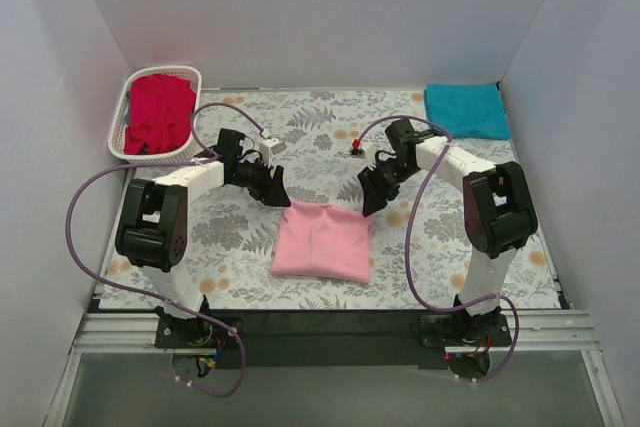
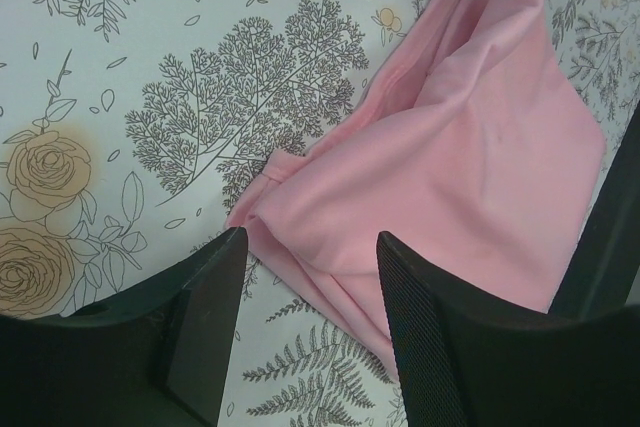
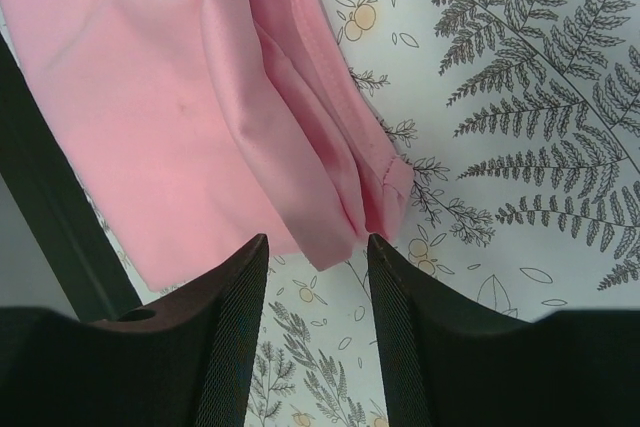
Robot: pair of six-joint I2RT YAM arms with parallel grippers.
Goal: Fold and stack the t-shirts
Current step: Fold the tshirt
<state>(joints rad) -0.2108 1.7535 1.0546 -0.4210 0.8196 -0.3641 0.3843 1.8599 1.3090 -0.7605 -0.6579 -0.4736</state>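
The light pink t-shirt (image 1: 323, 240) lies folded into a rough square near the front middle of the table. My left gripper (image 1: 275, 190) is open and empty just above its far left corner; the left wrist view shows that corner of the shirt (image 2: 470, 157) between and beyond my fingers (image 2: 215, 297). My right gripper (image 1: 372, 193) is open and empty above the far right corner; the right wrist view shows the folded edge of the shirt (image 3: 200, 97) just past my fingertips (image 3: 245, 277). The teal t-shirt (image 1: 466, 109) lies folded at the back right. The red t-shirt (image 1: 159, 113) is bunched in the basket.
A white lattice basket (image 1: 131, 102) stands at the back left. A small red and black connector sits on the right gripper's wrist camera. White walls enclose the table on three sides. Purple cables loop beside both arms.
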